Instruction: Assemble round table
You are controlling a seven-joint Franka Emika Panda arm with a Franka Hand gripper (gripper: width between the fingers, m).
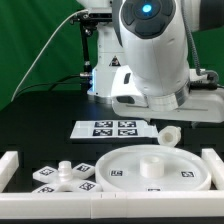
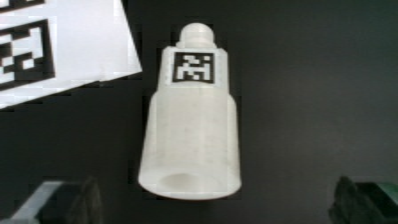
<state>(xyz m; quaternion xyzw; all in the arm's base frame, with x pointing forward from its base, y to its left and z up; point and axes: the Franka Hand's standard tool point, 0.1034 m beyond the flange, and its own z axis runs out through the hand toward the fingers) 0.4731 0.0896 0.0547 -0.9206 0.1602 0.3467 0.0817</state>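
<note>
White leg (image 2: 192, 120) lay beneath claw (image 2: 214, 203), jaws apart (nothing held); might have rolled if one jaw struck first.

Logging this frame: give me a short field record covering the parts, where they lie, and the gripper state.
gripper: open, jaws either side of the leg's wide end, nothing held
leg: lying on its side on the table, tag up, beside the marker board
round disc: flat, rim up, near the front rail
cross-shaped base: to the exterior view's left of the disc, apart from it
assembly: no parts joined yet
</note>
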